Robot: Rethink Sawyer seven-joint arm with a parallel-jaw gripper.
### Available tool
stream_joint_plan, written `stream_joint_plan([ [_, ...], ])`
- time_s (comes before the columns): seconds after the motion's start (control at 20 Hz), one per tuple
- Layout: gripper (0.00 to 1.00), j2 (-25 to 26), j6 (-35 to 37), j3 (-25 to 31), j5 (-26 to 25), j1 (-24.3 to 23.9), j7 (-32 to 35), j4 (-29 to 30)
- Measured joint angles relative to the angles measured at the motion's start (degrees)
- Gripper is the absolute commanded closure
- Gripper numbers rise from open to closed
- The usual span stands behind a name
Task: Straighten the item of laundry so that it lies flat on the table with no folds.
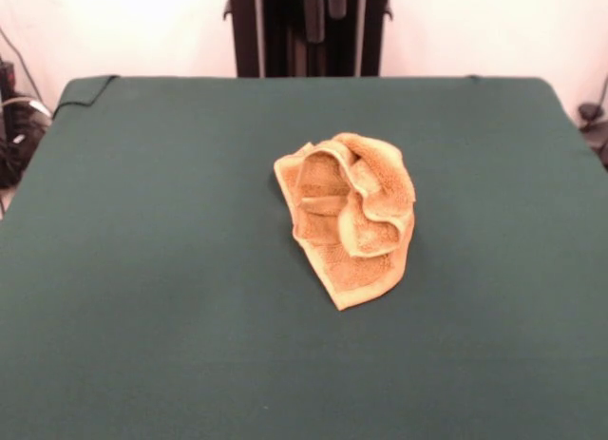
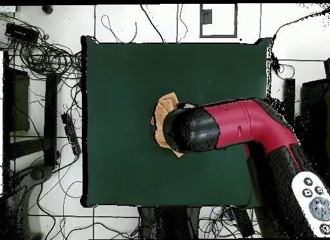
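Observation:
The orange-tan towel (image 1: 350, 217) lies crumpled near the middle of the dark green table (image 1: 142, 269), bunched into several raised folds with one corner pointing towards the near edge. In the overhead view only its upper-left part (image 2: 166, 103) shows on the table (image 2: 116, 89). The rest is hidden under the black end (image 2: 190, 131) of the red arm (image 2: 248, 124), which reaches in from the right. The gripper itself shows in part at the top of the front view. In the front view nothing touches the towel.
The black pedestal (image 1: 309, 27) stands behind the table's far edge. Cables (image 2: 45, 57) and dark equipment lie on the floor to the left of the table in the overhead view. A white button panel (image 2: 312, 202) sits on the arm at the lower right.

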Motion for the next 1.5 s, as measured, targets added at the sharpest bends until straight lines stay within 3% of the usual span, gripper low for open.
stream_joint_plan([
  [1.5,0.00,5.91,0.02,3.24,-4.87,-1.16,0.00,-0.03],
])
